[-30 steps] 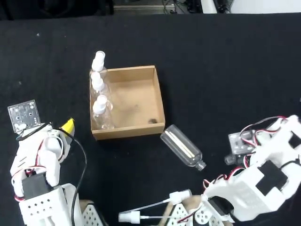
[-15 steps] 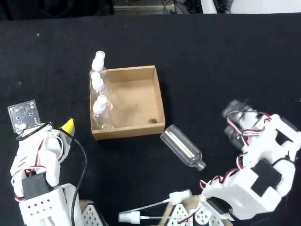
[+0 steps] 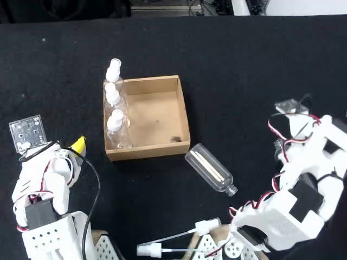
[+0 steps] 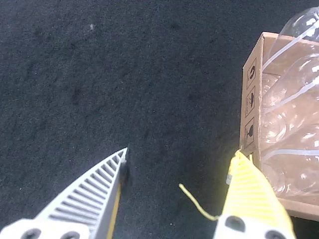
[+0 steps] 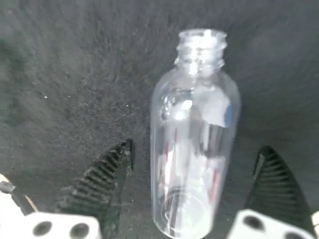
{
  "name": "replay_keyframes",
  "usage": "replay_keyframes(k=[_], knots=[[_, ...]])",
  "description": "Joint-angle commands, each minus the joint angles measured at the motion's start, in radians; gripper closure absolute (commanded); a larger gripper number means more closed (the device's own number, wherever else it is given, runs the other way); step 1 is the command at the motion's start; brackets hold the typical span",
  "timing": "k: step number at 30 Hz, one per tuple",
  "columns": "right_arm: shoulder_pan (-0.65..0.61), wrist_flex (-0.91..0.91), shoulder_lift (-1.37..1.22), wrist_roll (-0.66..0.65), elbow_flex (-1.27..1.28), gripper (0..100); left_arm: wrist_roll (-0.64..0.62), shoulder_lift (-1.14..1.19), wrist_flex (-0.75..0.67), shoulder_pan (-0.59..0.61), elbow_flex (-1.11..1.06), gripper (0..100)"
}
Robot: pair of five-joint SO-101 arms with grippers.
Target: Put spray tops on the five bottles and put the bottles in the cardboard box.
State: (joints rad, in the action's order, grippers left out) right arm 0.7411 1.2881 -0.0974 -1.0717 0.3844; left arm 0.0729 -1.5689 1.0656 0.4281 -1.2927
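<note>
Since your right jaws stand wide open astride the uncapped bottle (image 5: 192,144), gripping nothing, closing off-centre could knock it aside; your left jaws gape empty.

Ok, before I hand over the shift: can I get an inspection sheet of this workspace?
Surface: black cloth.
Job's things: box holds three topped bottles; bare bottle lies beside it; two tops at near edge.
Clutter: nothing seen.
Tools: left tool open beside box; right tool open astride a topless bottle.
Cables: wires near right tool; black cable near left tool.
Surroundings: cords past far edge.
</note>
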Motion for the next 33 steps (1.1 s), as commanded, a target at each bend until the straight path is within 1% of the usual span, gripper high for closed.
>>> replay_keyframes(k=[1,3,5,7,9,13,16,20,21,22,24,30,33], knots=[[-0.048,0.025,0.016,0.029,-0.074,67.1,-0.002,-0.008,0.003,-0.001,0.018,71],[-0.064,0.005,0.015,0.026,-0.047,67.2,-0.002,-0.008,0.0,-0.001,0.016,71],[-0.063,-0.071,0.015,0.012,-0.001,67.2,-0.002,-0.008,0.0,-0.001,0.016,71],[-0.057,-0.16,0.015,-0.049,0.068,67.2,-0.002,-0.008,0.003,-0.001,0.016,71],[-0.038,-0.21,0.024,-0.089,0.136,67.3,-0.002,-0.008,0.003,-0.001,0.016,71],[-0.026,-0.209,0.013,-0.097,0.162,68.7,-0.002,-0.008,0.003,-0.001,0.016,71],[-0.021,-0.216,-0.018,-0.098,0.176,77.4,-0.002,-0.008,0.003,-0.001,0.016,71],[-0.021,-0.215,-0.022,-0.094,0.162,97.4,-0.002,-0.008,0.003,-0.002,0.016,71],[-0.021,-0.209,-0.01,-0.092,0.148,99.2,-0.002,-0.008,0.003,-0.002,0.016,71],[-0.018,-0.203,0.01,-0.092,0.134,97.2,-0.002,-0.008,0.003,-0.004,0.016,71],[0.002,-0.176,0.062,-0.089,0.104,98.2,-0.002,-0.008,0.003,-0.004,0.016,71],[0.011,-0.157,0.234,0.025,0.053,98.8,-0.002,-0.008,0.005,-0.004,0.041,71],[0.006,-0.178,0.312,0.164,0.044,98.8,0.005,-0.006,0.075,-0.004,0.133,71]])
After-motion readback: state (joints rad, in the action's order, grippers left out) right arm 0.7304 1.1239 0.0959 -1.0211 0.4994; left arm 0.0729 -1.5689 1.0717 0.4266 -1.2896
